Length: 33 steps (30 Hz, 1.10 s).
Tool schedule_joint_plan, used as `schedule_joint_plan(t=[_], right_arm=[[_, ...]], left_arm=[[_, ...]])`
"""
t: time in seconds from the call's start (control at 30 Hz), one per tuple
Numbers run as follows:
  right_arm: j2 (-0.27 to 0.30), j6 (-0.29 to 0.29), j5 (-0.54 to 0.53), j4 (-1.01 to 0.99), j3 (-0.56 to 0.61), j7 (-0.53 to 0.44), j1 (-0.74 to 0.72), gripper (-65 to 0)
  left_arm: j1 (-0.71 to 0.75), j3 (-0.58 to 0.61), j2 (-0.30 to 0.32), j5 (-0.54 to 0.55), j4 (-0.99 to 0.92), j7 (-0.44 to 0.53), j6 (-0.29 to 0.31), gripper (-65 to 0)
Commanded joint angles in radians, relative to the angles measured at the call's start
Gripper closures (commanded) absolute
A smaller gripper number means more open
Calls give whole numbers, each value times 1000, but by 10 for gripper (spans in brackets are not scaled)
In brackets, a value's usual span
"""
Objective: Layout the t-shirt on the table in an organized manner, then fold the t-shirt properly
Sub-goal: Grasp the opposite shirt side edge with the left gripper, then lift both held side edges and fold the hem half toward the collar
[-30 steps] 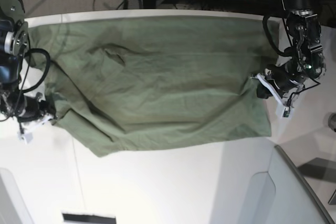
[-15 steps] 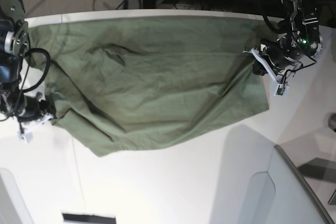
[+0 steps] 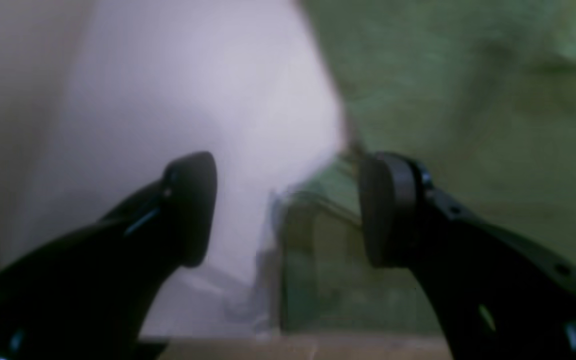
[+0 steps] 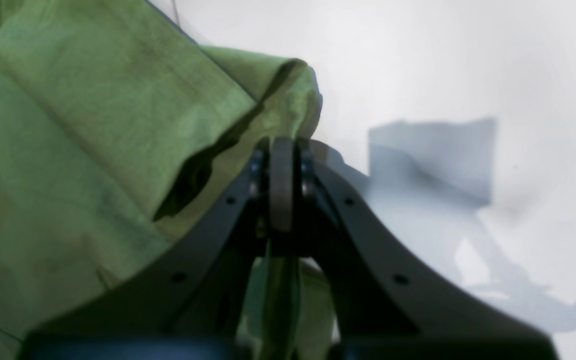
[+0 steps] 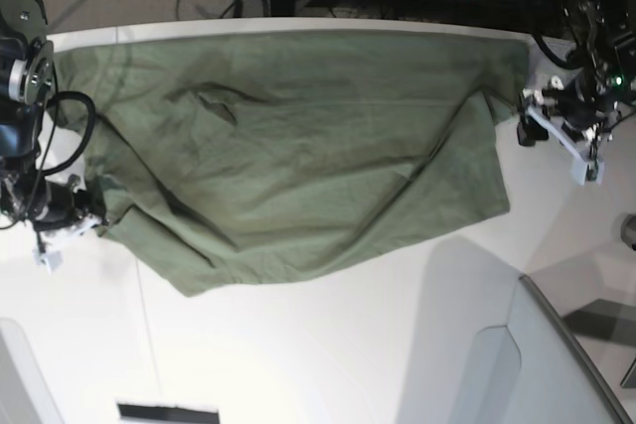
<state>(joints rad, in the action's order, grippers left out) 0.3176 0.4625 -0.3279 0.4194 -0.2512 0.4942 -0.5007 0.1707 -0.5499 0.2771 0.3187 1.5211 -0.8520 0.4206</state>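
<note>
1. The base view looks almost straight down from high above, far enough to take in most of the counter (image 5: 328, 345), the whole spread shirt (image 5: 298, 146) and both arms at the side edges.
2. The left wrist view sits just behind the left tool (image 3: 288, 210), very near the counter (image 3: 168, 100), facing a blurred shirt (image 3: 468, 100) edge.
3. The right wrist view sits just behind the right tool (image 4: 282, 185), equally near, facing the shirt (image 4: 93, 125) and bare counter (image 4: 468, 60).
4. Each wrist view shares one shirt edge with the base view; the two wrist views share no part.
</note>
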Motion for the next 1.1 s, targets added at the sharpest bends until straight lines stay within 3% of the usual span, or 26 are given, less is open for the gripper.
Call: schedule_joint_plan(t=[0.0, 0.1, 0.23, 0.4, 0.7, 0.77, 0.9, 1.07], right_arm=[[16, 8, -9, 16, -1, -16, -29, 0], [16, 8, -9, 16, -1, -16, -29, 0], [16, 8, -9, 16, -1, -16, -28, 0], [19, 8, -9, 16, -1, -16, -28, 0], [21, 8, -9, 16, 0, -16, -28, 0], [21, 8, -9, 16, 0, -16, -28, 0], [22, 9, -9, 16, 0, -16, -28, 0], [19, 9, -9, 17, 0, -16, -16, 0]], left_arm=[[-55, -9, 27, 12, -38, 21, 2, -431], [-188, -6, 57, 17, -210, 35, 5, -431], [-349, 17, 80, 12, -468, 165, 5, -431], [-481, 135, 101, 20, -723, 277, 5, -431], [-514, 162, 60, 13, -825, 343, 5, -429], [-512, 162, 57, 13, -825, 343, 5, -388], [-515, 162, 40, 12, -825, 346, 5, -224], [-517, 162, 37, 12, -882, 422, 5, -143]])
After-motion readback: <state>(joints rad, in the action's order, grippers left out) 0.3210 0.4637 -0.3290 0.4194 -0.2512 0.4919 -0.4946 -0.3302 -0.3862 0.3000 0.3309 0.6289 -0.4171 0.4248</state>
